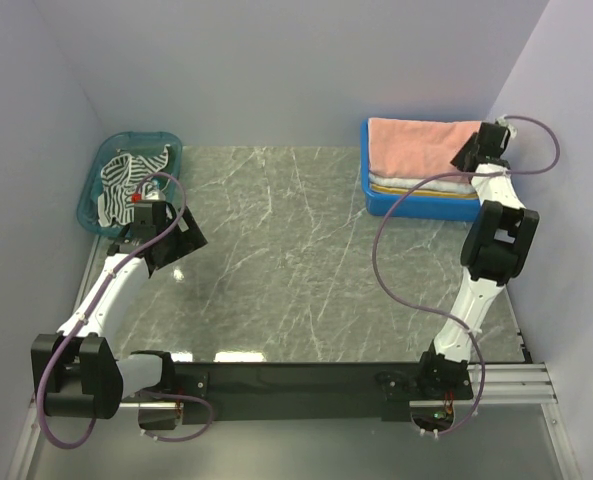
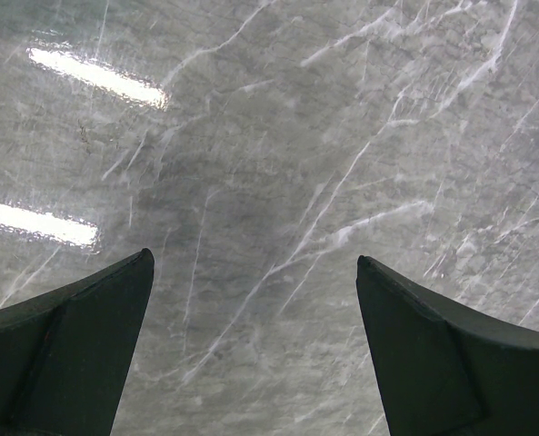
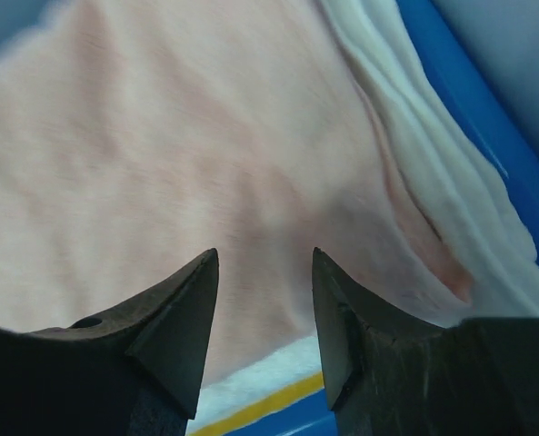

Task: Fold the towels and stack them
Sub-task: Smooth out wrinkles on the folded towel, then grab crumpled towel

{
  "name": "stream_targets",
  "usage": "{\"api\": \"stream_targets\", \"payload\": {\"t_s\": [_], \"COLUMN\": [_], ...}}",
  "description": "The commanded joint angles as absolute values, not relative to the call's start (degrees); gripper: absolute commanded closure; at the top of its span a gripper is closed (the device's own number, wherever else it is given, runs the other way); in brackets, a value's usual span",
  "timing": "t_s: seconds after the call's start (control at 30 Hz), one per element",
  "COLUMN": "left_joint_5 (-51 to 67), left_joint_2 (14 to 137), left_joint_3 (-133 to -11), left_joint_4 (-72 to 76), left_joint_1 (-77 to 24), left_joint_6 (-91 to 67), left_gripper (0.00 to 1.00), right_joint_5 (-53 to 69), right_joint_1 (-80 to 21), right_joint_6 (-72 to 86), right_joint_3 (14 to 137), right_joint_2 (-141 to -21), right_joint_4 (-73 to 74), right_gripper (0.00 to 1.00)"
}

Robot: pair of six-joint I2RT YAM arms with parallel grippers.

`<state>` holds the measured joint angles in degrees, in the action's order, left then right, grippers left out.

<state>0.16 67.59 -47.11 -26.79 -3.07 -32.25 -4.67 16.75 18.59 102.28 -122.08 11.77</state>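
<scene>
A salmon pink towel (image 1: pixel 421 140) lies folded on top of a stack in the blue tray (image 1: pixel 416 210) at the back right. Under it show a white towel (image 1: pixel 416 181) and a yellow-and-white striped one (image 1: pixel 426 192). My right gripper (image 1: pixel 468 155) hovers at the stack's right end. In the right wrist view this gripper (image 3: pixel 264 252) is open just above the pink towel (image 3: pixel 205 154), with the white towel (image 3: pixel 414 154) beside it and nothing between the fingers. A dark-and-white striped towel (image 1: pixel 126 180) lies crumpled in the teal basket (image 1: pixel 89 195). My left gripper (image 1: pixel 176 250) (image 2: pixel 254 259) hangs wide open over bare tabletop.
The grey marble table (image 1: pixel 296 260) stretches between the basket and the tray. Lilac walls close in the left, back and right sides. The tray's blue rim (image 3: pixel 469 100) runs along the right of the towel stack. Purple cables loop off both arms.
</scene>
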Motion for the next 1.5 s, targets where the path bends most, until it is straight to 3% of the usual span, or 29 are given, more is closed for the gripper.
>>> {"api": "stream_targets", "payload": {"t_s": [0.0, 0.37, 0.53, 0.7, 1.0, 1.2, 1.47], "left_joint_5": [0.5, 0.8, -2.3, -6.1, -8.6, -12.3, -14.8], "left_joint_2": [66.6, 65.0, 62.8, 57.9, 52.0, 47.7, 51.6], "left_joint_3": [-47.0, -46.9, -47.1, -47.2, -47.2, -45.6, -50.4], "left_joint_4": [-25.2, -24.8, -25.3, -26.0, -26.5, -25.7, -26.6], "left_joint_1": [-2.9, -2.9, -2.8, -2.1, -0.4, -0.1, -0.1], "left_joint_6": [-31.4, -31.4, -32.2, -33.1, -33.4, -33.7, -34.6], "left_gripper": [0.01, 0.01, 0.01, 0.00, 0.01, 0.00, 0.01], "right_joint_5": [-9.0, -2.9, 2.9, 9.0, 15.1, 18.3, 12.1], "right_joint_1": [18.9, 18.7, 15.4, 12.1, 10.5, 9.2, -3.4], "right_joint_6": [24.2, 22.4, 20.7, 20.2, 21.8, 36.2, 31.7], "right_joint_3": [99.1, 93.6, 89.7, 83.2, 68.6, 47.7, 44.3], "right_joint_2": [-121.3, -111.6, -103.8, -90.8, -62.7, -37.0, -29.8], "right_joint_4": [11.6, 9.0, 10.5, 14.8, 20.7, 6.3, 11.9], "right_gripper": [0.47, 0.46, 0.39, 0.25, 0.13, 0.09, 0.07]}}
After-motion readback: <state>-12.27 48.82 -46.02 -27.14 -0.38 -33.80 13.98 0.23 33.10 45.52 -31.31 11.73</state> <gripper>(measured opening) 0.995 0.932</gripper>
